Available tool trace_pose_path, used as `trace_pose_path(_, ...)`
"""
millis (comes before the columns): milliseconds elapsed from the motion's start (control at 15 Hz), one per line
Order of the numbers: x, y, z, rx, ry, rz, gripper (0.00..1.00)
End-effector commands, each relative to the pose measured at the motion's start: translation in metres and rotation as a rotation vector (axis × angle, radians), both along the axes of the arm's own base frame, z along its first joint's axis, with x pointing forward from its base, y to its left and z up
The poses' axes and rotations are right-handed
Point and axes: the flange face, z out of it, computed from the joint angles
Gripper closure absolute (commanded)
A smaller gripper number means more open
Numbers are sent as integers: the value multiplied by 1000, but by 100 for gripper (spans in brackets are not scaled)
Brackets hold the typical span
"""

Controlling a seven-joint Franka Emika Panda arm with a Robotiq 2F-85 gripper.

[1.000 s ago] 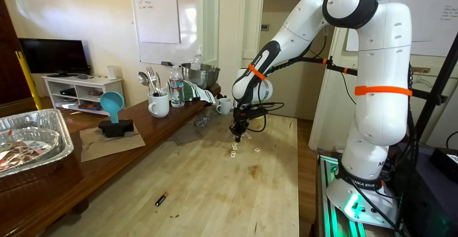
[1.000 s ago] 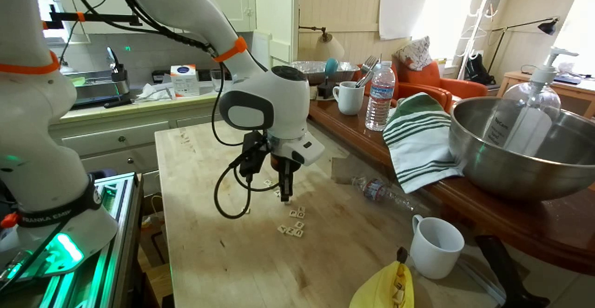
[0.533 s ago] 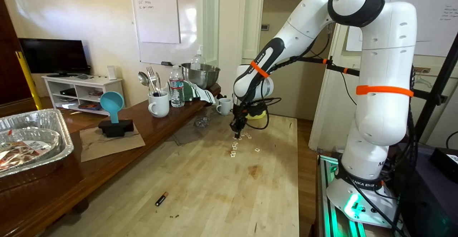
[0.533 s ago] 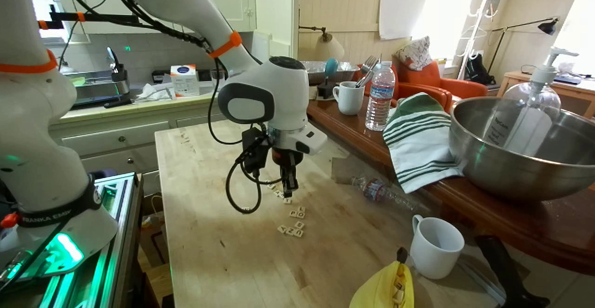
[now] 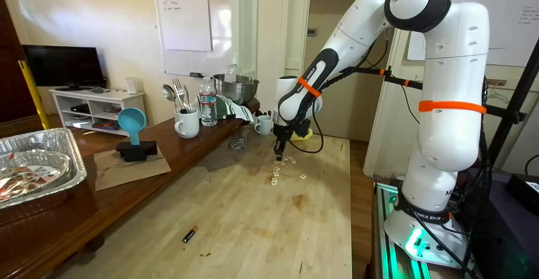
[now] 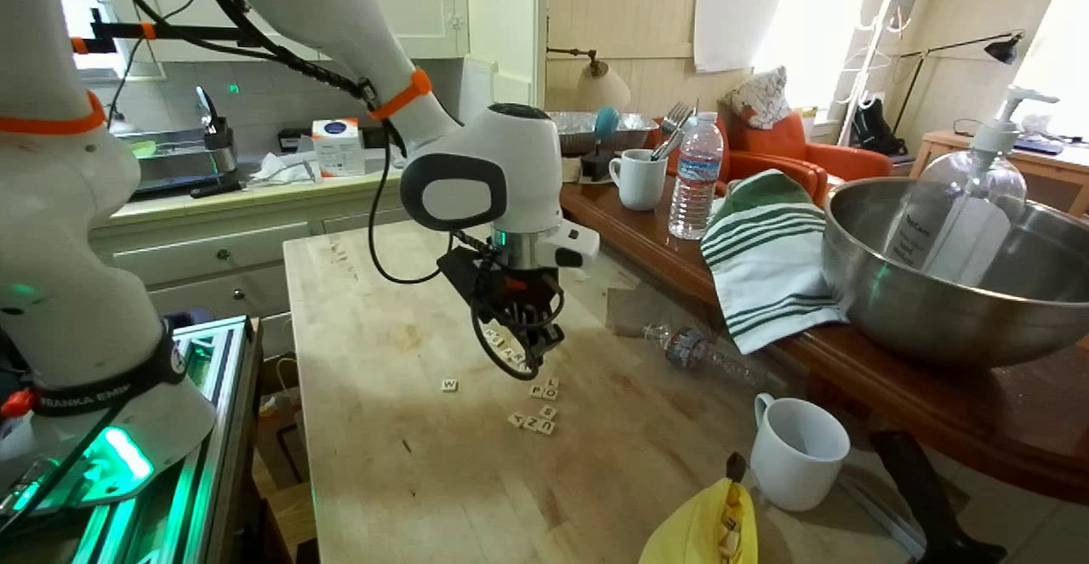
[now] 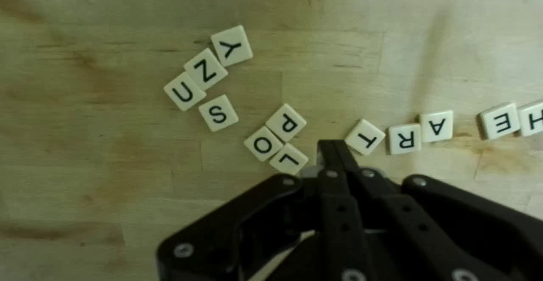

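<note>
My gripper (image 7: pixel 334 145) is shut, its black fingertips pressed together with nothing between them. It points down at the wooden table, low over several cream letter tiles. Nearest in the wrist view are the T tile (image 7: pixel 365 137) on one side and the L tile (image 7: pixel 289 159) on the other. The O tile (image 7: pixel 263 143) and P tile (image 7: pixel 286 122) adjoin the L. Beyond the T lie the R (image 7: pixel 404 139), A (image 7: pixel 437 126), E (image 7: pixel 500 121) and H (image 7: pixel 532 118), which the frame edge cuts. Further off sit S (image 7: pixel 218 113), U (image 7: pixel 185 91), Z (image 7: pixel 205 69) and Y (image 7: pixel 232 45).
A lone W tile (image 6: pixel 449 385) lies apart. A yellow banana-shaped pouch (image 6: pixel 702 530) with tiles inside and a white mug (image 6: pixel 800 453) stand on the table. An empty plastic bottle (image 6: pixel 698 351) lies by the raised brown ledge (image 5: pixel 156 161). A battery (image 5: pixel 190 234) lies farther along.
My gripper has lifted a little, shifted slightly along the tiles and turned about its upright axis, its cable swinging round. The W tile has come into plain view. The tiles appear unmoved.
</note>
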Motion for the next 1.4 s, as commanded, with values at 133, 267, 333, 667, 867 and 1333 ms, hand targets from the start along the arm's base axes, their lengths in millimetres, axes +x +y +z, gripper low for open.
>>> trace_pose_path(133,-3,5,-12,-18,-38,121,100)
trace_pose_path(267,-4,7,-16,-14,-31,152,100)
trace_pose_path(333,-5,8,-18,-11,-28,166,100)
trace_pose_path(667,-3,14,-23,-10,-21,228,100)
trace_pose_path(867,-3,16,-25,-8,-16,258,100)
trace_pose_path(1333,-3,19,-30,-6,0,303,100)
